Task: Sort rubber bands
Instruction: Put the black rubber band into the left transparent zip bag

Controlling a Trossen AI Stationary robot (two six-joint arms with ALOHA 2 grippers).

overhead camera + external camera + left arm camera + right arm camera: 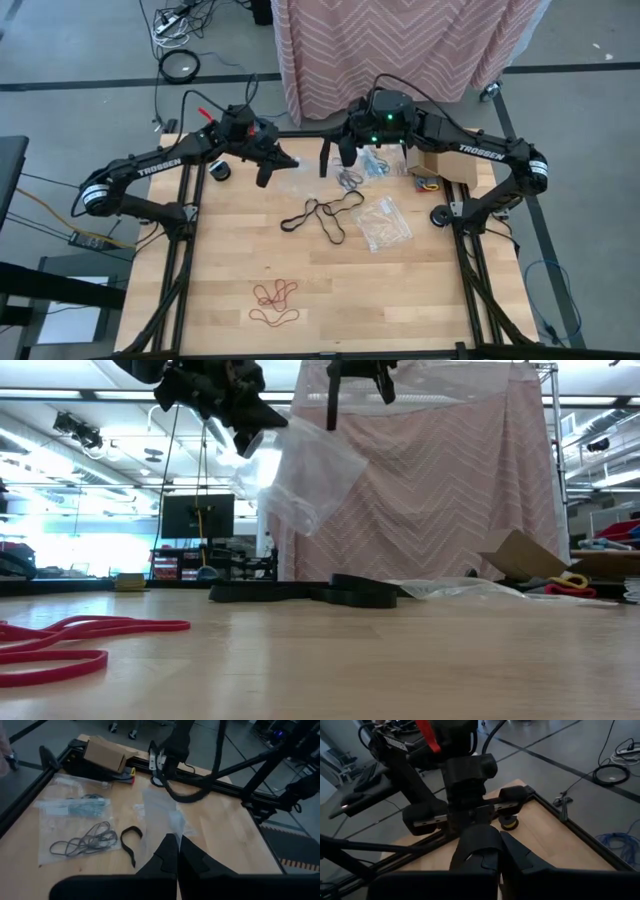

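My left gripper is up over the table's far left, shut on a clear plastic bag that hangs from it. My right gripper is raised at the far middle, facing the left one, shut on a black rubber band. More black bands lie loose at mid-table. Red bands lie near the front edge. Filled clear bags lie flat to the right: dark bands, teal bands and pale brown bands. My left gripper pinches the clear bag by its top end between its two fingers, which slant downward from the table's left. The bag hangs slack below the fingertips, clear of the table; one layer or several, I cannot tell. My right gripper has the black band at its fingertips, and part of the band lies draped over one finger. The rest hangs below as a slack loop, clear of the table. The fingers hide the exact spot of the pinch.
A cardboard box stands at the far right, with red and yellow items beside it. Small black round pieces sit at the left rail and the right rail. Black bands lie beside the bags. A patterned cloth hangs behind the table.
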